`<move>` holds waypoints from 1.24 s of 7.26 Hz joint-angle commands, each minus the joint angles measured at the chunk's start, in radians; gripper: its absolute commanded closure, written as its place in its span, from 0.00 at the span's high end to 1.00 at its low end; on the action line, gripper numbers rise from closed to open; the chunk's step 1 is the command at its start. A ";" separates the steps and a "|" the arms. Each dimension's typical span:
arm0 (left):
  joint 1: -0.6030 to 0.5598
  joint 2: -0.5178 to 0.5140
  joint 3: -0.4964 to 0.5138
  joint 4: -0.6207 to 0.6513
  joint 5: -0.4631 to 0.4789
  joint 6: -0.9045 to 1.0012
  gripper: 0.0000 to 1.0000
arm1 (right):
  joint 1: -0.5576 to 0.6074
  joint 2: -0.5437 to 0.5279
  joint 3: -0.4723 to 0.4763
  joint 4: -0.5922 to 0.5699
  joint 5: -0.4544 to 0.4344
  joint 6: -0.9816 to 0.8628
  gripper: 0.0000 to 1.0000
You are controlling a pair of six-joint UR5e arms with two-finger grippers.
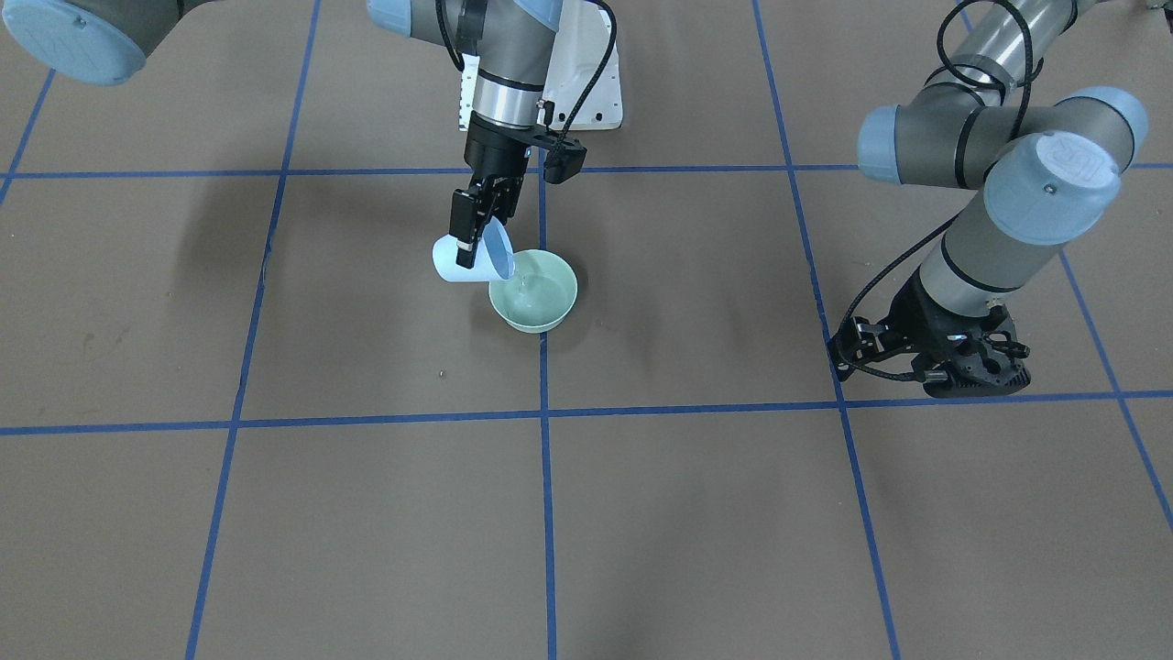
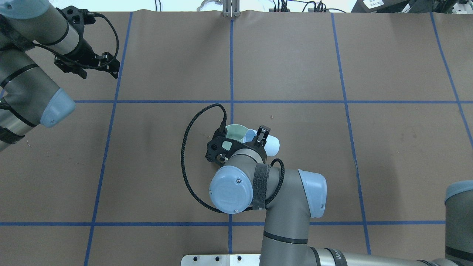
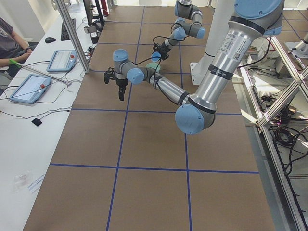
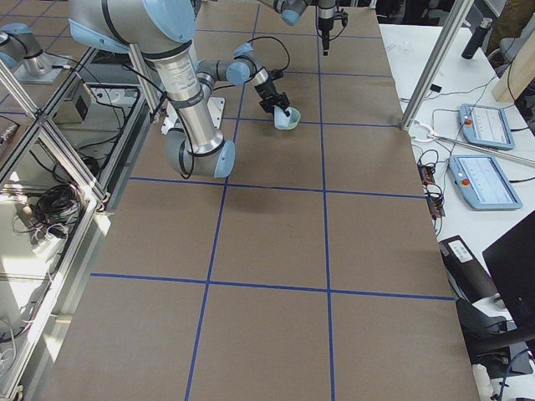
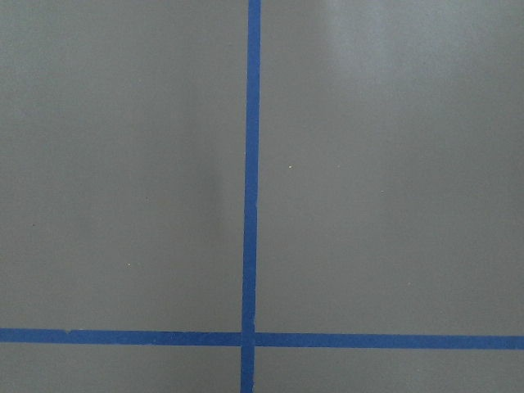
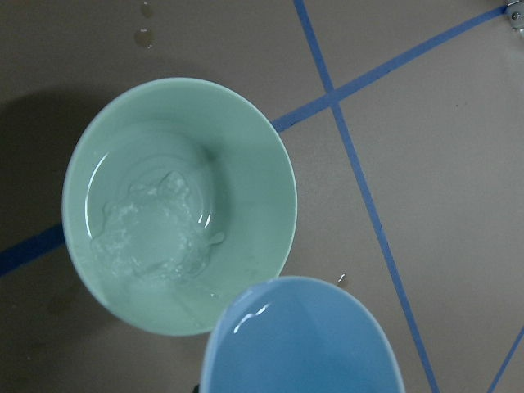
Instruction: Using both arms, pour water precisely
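Glossy pale-blue cup (image 6: 303,336), smooth and round-mouthed, lies tipped nearly level, pinched across its wall by the right gripper (image 1: 478,240). Its mouth faces the robot's left, lip over a glazed, round pale-green bowl (image 6: 246,147) near the table's (image 1: 687,513) centre. Clear, rippled water (image 6: 151,233) pools in the bowl. The right arm (image 2: 284,221) bends at the elbow, wrist pointing down. The left gripper (image 1: 971,367) hangs near the far-left corner; its fingers are spread.

The right wrist view's bottom edge cuts off the blue cup (image 6: 303,344).
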 commanded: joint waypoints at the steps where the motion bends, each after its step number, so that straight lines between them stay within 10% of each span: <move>1: 0.000 0.000 -0.006 0.002 -0.001 -0.001 1.00 | 0.006 0.033 -0.014 -0.061 0.005 -0.026 0.11; 9: 0.000 0.009 -0.006 0.000 0.000 -0.001 1.00 | 0.018 0.032 0.001 0.030 0.007 -0.060 0.08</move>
